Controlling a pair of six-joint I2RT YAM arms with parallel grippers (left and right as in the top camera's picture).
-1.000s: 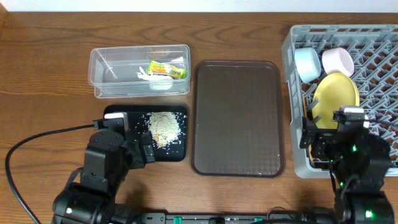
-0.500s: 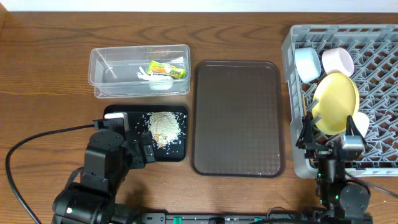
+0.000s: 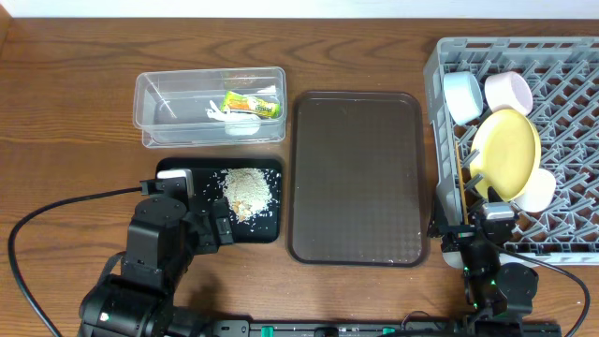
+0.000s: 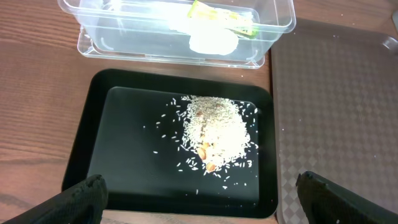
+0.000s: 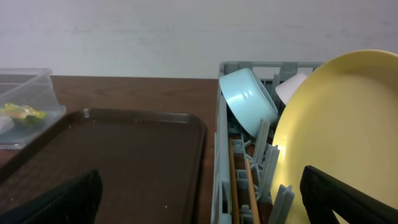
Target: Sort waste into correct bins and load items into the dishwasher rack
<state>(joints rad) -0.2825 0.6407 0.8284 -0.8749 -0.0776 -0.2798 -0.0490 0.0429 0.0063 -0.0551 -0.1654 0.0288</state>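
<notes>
**Surface** (image 3: 65,140): wood, with a broad bare stretch at the far left and a bare strip along the far edge. A black cable (image 3: 56,211) loops across the near left.

**Clear tub** (image 3: 159,112): far left of centre. It holds the snack wrapper (image 3: 253,105) and white scraps (image 3: 220,114) at its right end; its left half is bare. A narrow gap separates it from the brown serving tray (image 3: 356,178).

**Black tray** (image 4: 130,143): just in front of the tub, its right edge just beside the serving tray. The rice heap (image 3: 248,190) lies right of its centre, with loose grains scattered around it.

**Left claw** (image 4: 200,194): over the black tray's near edge, spread wide, fingers near the two near corners. It grips nothing, and contact with the tray cannot be told.

**Brown serving tray**: centre. A slim gap runs between its right rim and the rack wall.

**Dishwasher rack** (image 3: 571,94): far right.
- The blue bowl (image 3: 461,96) and pale pink cup (image 3: 508,92) are tilted at its far left.
- The yellow plate (image 3: 505,154) stands on edge.
- The white bowl (image 3: 536,192) touches the plate's near right.
- The chopsticks (image 5: 235,180) lie along the left wall.
- The right half of the grid is open.

**Right claw** (image 5: 199,199): at the rack's near left corner, spread wide and gripping nothing.
</notes>
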